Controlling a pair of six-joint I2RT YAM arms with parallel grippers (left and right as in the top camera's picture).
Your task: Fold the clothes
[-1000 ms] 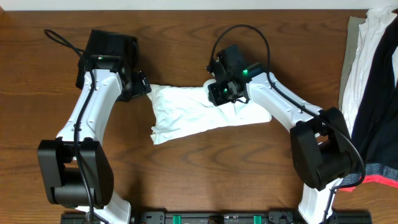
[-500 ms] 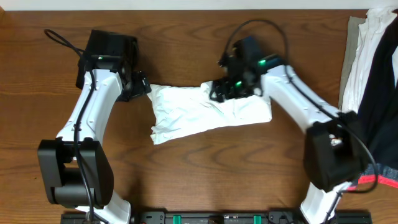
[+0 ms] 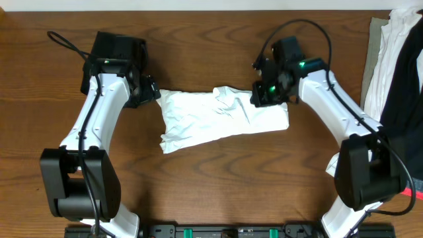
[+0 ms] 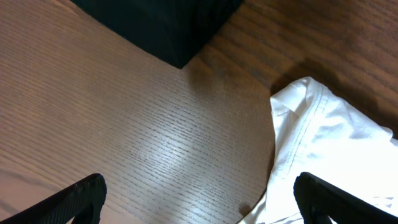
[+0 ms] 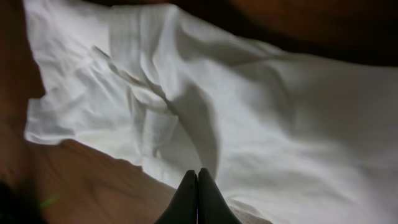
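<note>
The right tool [image 5: 198,177] has its two dark fingers pressed tip to tip with no gap between them. It hangs low over the white T-shirt [image 3: 218,119], and its own camera does not show whether a bit of fabric is caught between the tips or whether they only rest just above the cloth. Below the tips the fabric is rumpled, with a soft ridge running up and away and a shadowed fold beside it. From overhead this tool sits at the far right corner of the shirt, and its arm reaches in from the right.

The left tool [image 4: 199,196] stands wide, holding nothing. One of its fingers [image 4: 84,196] is over bare wood, and the other is at the edge of the shirt, where a seamed border curls up. Whether that finger touches the cloth cannot be told. Overhead, this tool is just beside the shirt's far left corner.

The shirt lies in the middle of the brown wooden tabletop [image 3: 218,192], between the two arms. It is folded into a long crumpled band running left to right, with a raised wrinkle near its far edge close to the right tool.

Well apart from it, at the right edge of the tabletop, lies a heap of white and black garments [image 3: 396,86].
</note>
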